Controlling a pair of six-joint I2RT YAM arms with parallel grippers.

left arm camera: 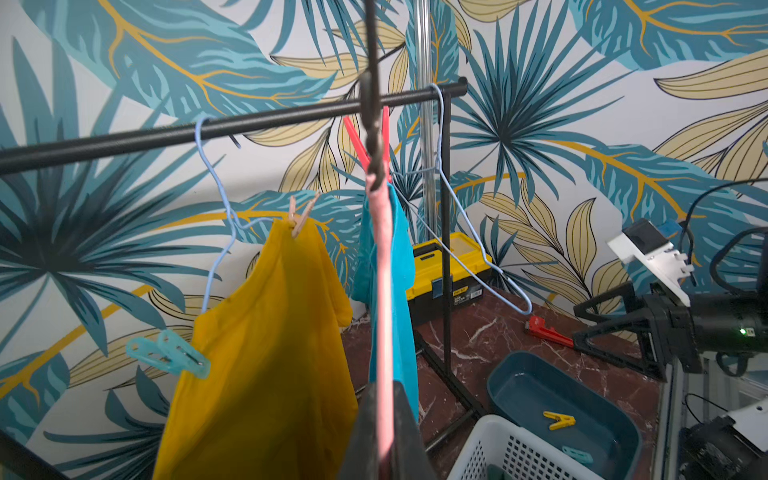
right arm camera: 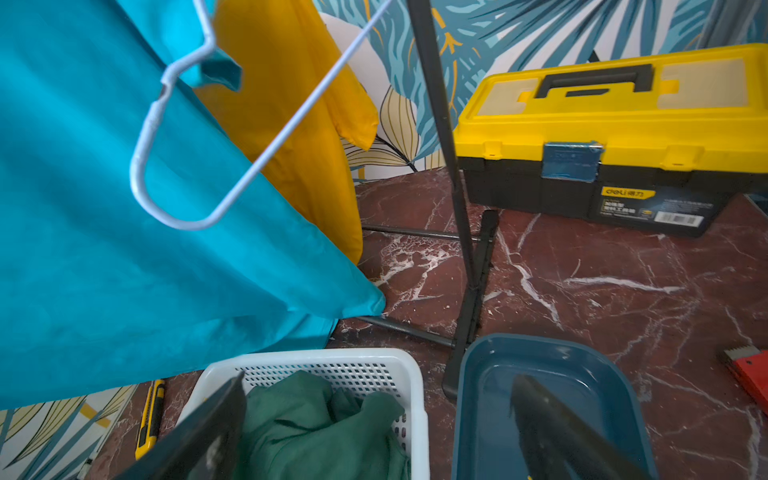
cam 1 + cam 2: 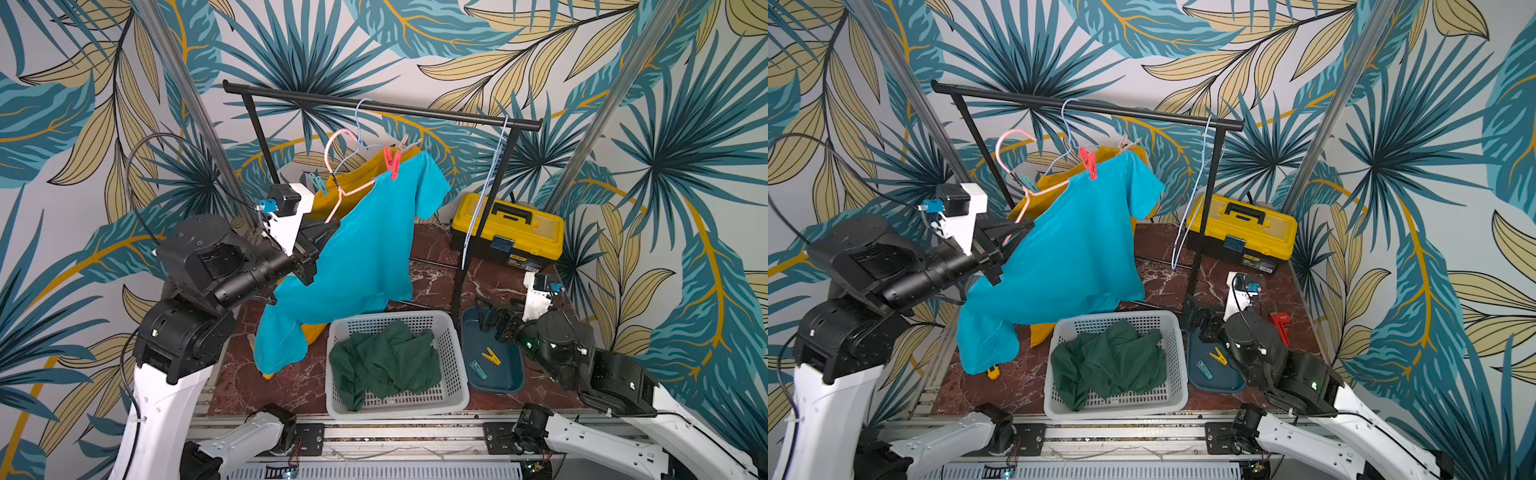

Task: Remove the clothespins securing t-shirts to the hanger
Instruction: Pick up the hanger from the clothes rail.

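Observation:
My left gripper point(image 3: 328, 226) point(image 1: 384, 415) is shut on the pink hanger point(image 3: 345, 166), which is off the rail and carries the turquoise t-shirt point(image 3: 365, 249). A red clothespin point(image 3: 392, 163) point(image 1: 365, 141) pins that shirt's far shoulder. The yellow t-shirt point(image 1: 266, 332) hangs from a blue hanger point(image 1: 216, 199) on the rail, held by a tan clothespin point(image 1: 302, 214) and a teal clothespin point(image 1: 168, 353). The green t-shirt point(image 3: 386, 365) lies in the basket. My right gripper point(image 3: 484, 316) point(image 2: 378, 432) is open and empty over the blue tray point(image 3: 511, 374), which holds a yellow clothespin point(image 3: 491, 356) and a teal one point(image 3: 478, 370).
The black rail point(image 3: 374, 106) stands on thin legs, with a bare pale hanger point(image 3: 484, 195) at its right end. A yellow toolbox point(image 3: 507, 228) sits behind, the white basket point(image 3: 457, 374) in front, a red wrench point(image 3: 1281, 326) at right and a yellow knife point(image 3: 993, 372) under the turquoise shirt.

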